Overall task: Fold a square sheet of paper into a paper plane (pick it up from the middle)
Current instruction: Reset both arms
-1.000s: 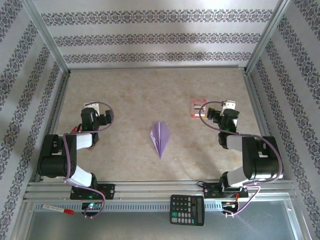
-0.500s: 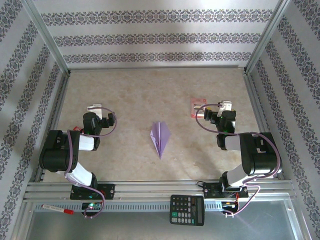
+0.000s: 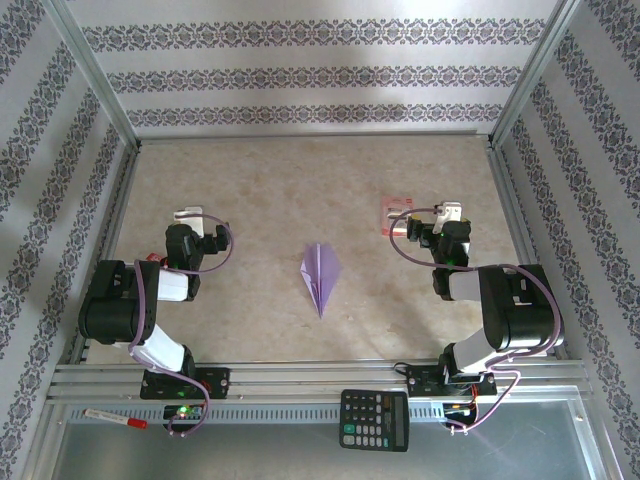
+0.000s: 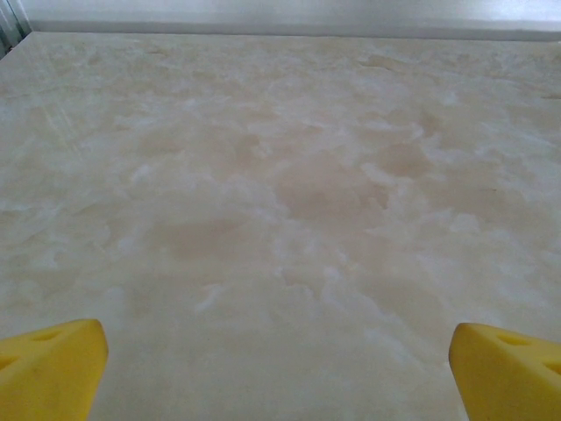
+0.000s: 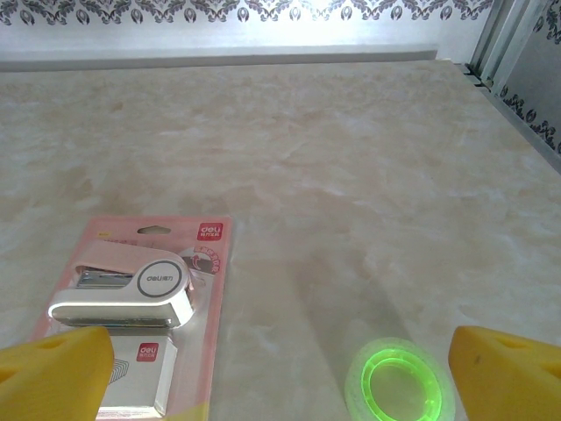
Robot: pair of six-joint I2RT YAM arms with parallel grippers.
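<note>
- Slim, pointed, pale lavender paper plane: folded, lying free at the centre of the beige surface, between both arms.
- Left pincer, right pincer: both spread, empty.
- Risk: a stray arm sweep could crush the light wings.

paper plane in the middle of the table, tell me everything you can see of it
The paper plane is pale lavender paper folded into a slim, kite-like dart with a centre crease and two triangular wings. It lies flat near the middle of the marbled table, its long point toward the near edge. Nothing but the table touches it.
</note>
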